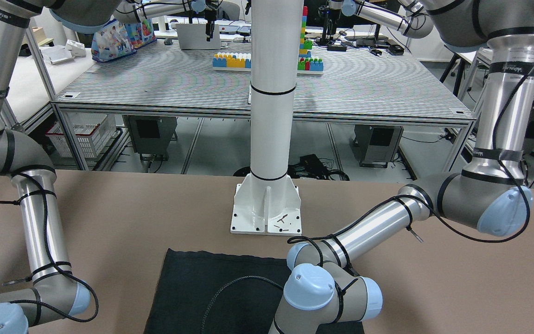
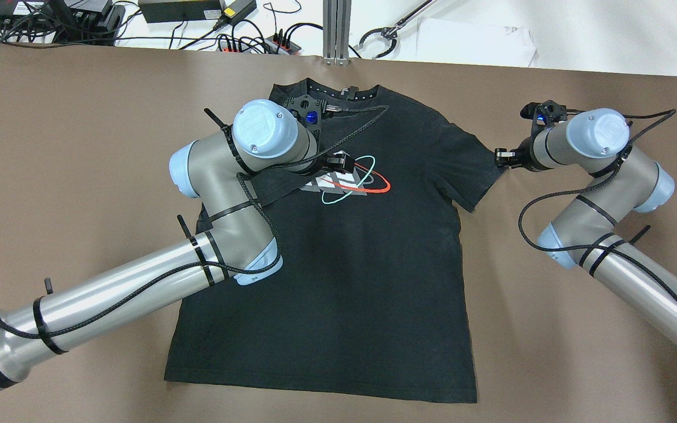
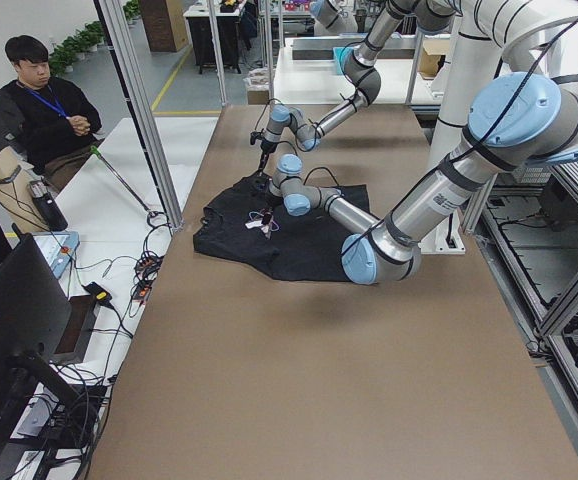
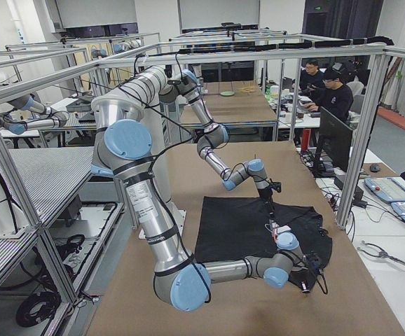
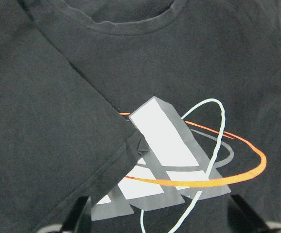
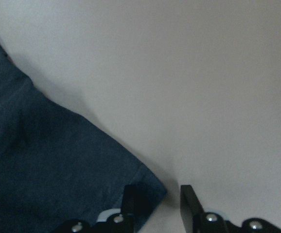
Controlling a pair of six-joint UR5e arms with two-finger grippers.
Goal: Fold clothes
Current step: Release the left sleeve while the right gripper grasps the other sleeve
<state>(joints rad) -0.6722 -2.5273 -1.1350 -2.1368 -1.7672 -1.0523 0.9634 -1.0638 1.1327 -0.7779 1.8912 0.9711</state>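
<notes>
Two arms reach over one black T-shirt (image 2: pixel 374 282) that lies flat in the middle of the brown worktop (image 2: pixel 550 364). Its collar (image 2: pixel 344 93) points to the far edge, away from the robot, and its bottom hem lies near the white pillar (image 1: pixel 267 208) at the robot's edge. The sleeve on the robot's left side (image 5: pixel 58 121) is folded in over the chest, and its corner touches the grey, red and pale green logo (image 2: pixel 347 182). We see the left gripper (image 2: pixel 338 163) above that logo, its fingers (image 5: pixel 79 213) spread wide and holding nothing. The right gripper (image 6: pixel 160 190) sits low at the tip of the other sleeve (image 2: pixel 473 170), which lies out flat. Its fingers (image 6: pixel 189 201) stand a little apart around the sleeve's corner, perhaps touching the cloth, but the close view is too blurry for us to be sure.
</notes>
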